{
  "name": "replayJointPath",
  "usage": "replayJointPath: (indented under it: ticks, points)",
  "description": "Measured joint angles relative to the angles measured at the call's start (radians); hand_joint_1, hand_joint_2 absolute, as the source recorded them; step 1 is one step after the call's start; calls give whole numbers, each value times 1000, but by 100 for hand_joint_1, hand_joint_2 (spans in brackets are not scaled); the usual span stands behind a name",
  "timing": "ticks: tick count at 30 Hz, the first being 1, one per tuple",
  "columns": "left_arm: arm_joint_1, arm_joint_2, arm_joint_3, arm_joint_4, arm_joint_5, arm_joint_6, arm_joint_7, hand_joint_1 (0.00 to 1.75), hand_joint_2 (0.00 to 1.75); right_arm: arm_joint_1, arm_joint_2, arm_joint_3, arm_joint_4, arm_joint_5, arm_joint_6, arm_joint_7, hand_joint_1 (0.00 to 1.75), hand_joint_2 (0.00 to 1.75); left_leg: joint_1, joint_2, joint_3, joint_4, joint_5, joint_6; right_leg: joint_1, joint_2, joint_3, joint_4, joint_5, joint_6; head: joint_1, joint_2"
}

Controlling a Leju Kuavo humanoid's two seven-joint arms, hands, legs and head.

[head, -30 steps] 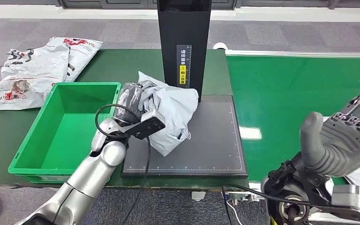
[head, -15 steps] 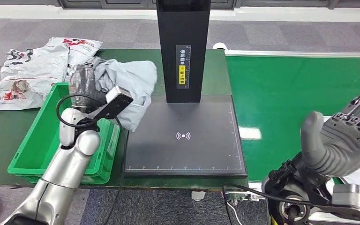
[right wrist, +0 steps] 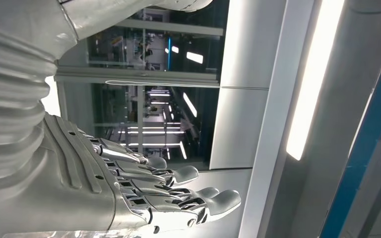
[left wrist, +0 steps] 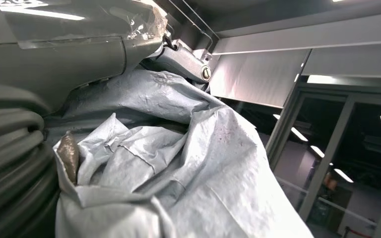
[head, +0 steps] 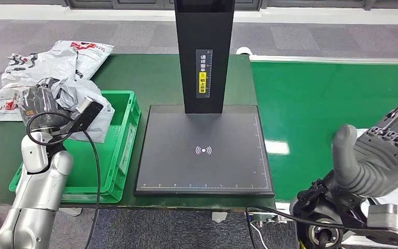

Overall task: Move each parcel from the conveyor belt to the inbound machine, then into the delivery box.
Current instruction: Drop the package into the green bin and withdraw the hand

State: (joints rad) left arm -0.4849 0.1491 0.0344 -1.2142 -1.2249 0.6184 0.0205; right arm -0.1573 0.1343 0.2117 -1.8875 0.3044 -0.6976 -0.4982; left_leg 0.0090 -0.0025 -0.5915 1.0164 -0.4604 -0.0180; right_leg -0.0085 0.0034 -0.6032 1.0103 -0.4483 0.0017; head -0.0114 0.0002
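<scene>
Your left hand [head: 37, 100] held the grey parcel [head: 77, 106] over the far left part of the green box [head: 118, 155], with the crumpled bag gripped in its fingers and hanging above the box's inside. Your right hand [head: 381, 150] was raised at the right side, near the green conveyor belt [head: 331, 98], with its fingers stretched out and apart and nothing in it. You had the black scanner plate [head: 223, 166] bare between the box and the belt, and some white bags [head: 31, 72] lay on the table behind the box.
</scene>
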Motion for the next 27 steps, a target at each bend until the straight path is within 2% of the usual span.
replayJointPath:
  ticks: [13, 18, 19, 22, 23, 27]
  points:
    - [10, 4, 20, 15, -5, 0, 0, 175, 175, 1, 0, 0, 0, 0, 0, 0, 0, 175, 0, 0, 0, 0, 0, 0, 0, 0, 0, 0, 0, 0, 0, 0]
    - [26, 6, 34, 16, -62, 0, 39, 175, 175, 1, 0, 0, 0, 0, 0, 0, 0, 175, 0, 1, 0, 0, 0, 0, 0, 1, 0, 0, 0, 0, 0, 0]
    - [34, 6, 41, 16, -73, 0, 46, 143, 175, 1, 0, 0, 0, 0, 0, 0, 0, 175, 0, 1, 0, 0, 0, 0, 0, 1, 0, 0, 0, 0, 0, 0]
    - [57, 7, 62, 16, -96, 0, 57, 12, 175, 1, 0, 0, 0, 1, 0, 1, 0, 175, 0, 1, 0, 0, 0, 0, 0, 1, 0, 0, 0, 0, 0, 0]
    - [65, 8, 71, 15, -103, -1, 59, 0, 175, 1, 0, 0, 0, 1, 0, 2, 0, 175, 0, 1, 0, 0, 0, 0, 0, 1, 0, 0, 0, 0, 0, 0]
    - [95, 9, 99, 8, -145, -21, 62, 0, 175, 1, 0, 0, 0, -2, 0, 11, 0, 175, 0, 0, 0, 0, 0, 0, 0, 0, 0, 0, 0, 0, 0, 0]
